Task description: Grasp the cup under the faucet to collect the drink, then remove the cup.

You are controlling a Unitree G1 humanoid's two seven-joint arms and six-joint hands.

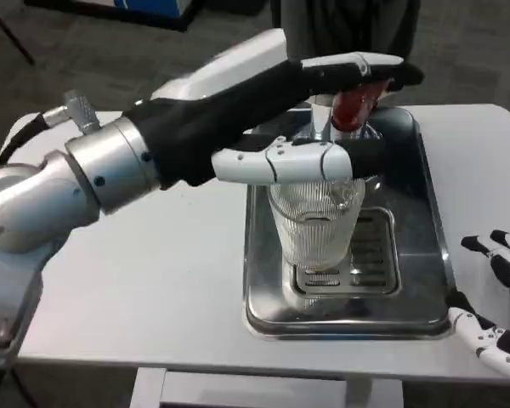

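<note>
A ribbed clear glass cup (316,225) stands upright on the grate of the steel drip tray (429,255), under the faucet with a red handle (352,108). My left hand (323,110) reaches in from the left above the cup. Its upper fingers (357,66) lie over the top of the red handle, and its thumb (293,161) stretches across just over the cup's rim, hiding the rim's far edge. The hand does not grip the cup. My right hand (497,302) waits at the table's front right, fingers spread, holding nothing.
The steel tray's raised rim surrounds the cup, and the faucet's chrome base (370,140) stands behind it. Bare white table (153,280) lies left of the tray, and a narrower strip on its right. The table's front edge is close below the tray.
</note>
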